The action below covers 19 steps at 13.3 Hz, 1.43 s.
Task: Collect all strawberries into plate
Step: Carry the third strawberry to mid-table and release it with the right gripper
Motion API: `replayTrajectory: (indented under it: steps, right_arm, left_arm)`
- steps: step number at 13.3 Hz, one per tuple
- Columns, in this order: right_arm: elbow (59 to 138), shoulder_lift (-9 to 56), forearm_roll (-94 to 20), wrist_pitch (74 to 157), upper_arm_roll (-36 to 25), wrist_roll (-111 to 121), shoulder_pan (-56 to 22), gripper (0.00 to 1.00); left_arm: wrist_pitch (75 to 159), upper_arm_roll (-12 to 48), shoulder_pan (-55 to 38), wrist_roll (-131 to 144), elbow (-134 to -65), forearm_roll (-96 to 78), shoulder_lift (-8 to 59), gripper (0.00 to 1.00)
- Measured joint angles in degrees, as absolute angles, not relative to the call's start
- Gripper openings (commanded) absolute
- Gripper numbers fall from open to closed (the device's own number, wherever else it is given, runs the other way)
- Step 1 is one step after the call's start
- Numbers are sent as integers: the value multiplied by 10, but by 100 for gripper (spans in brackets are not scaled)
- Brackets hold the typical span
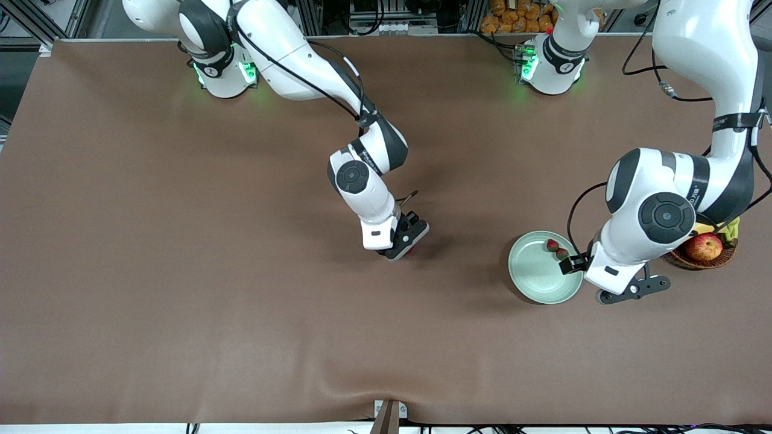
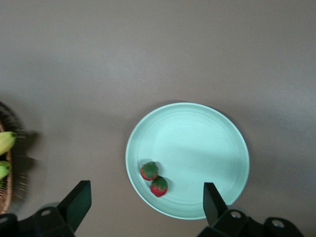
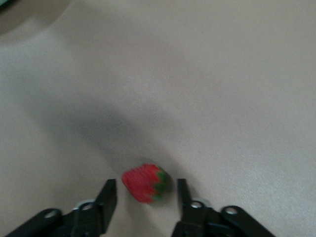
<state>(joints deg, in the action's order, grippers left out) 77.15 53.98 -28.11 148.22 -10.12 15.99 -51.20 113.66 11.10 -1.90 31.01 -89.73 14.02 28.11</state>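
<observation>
Brown cloth covers the whole table (image 1: pixel 181 271). The right arm comes from its base at the top of the front view and bends down to the middle of the table. Its wrist points down, and the right gripper (image 1: pixel 403 241) is low, just over the cloth. In the right wrist view its two black fingers (image 3: pixel 108 196) stand apart. One small red strawberry (image 3: pixel 143 183) lies on its side on the cloth between them. No finger touches it. From the front camera the berry is mostly hidden under the gripper.

The pale green plate (image 1: pixel 531 283) sits on the cloth toward the left arm's end of the table, well apart from that berry. Two strawberries (image 1: pixel 552 245) lie in it, close together by the rim, on the part of the plate farther from the front camera. The left wrist view shows them too, red with green caps (image 2: pixel 149 171).

The left arm folds at its elbow and moves slowly. The left gripper (image 1: pixel 630 289) hangs over the edge of the plate with its fingers (image 2: pixel 79 200) spread wide, holding nothing.

A wicker basket (image 1: pixel 702 260) with an apple (image 1: pixel 704 246) sits beside the plate, nearer the left arm's end.
</observation>
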Motion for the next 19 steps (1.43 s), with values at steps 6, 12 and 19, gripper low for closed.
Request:
replayTrajectory:
  steps: [6,12,19]
  right_arm:
    - [759,501,-281,1423,-162,158,-512,100]
    - [848,352,-237,1318,-180,154,-412,100]
    - [963,112,-93,1147,-76,154,-172,100]
  left_arm:
    - [1137,127,-26,310,-895,134,284,100]
    - [1137,138,-31,310,-895,128,288,100]
    - [1175,142,-152,508,-862,98,350,100]
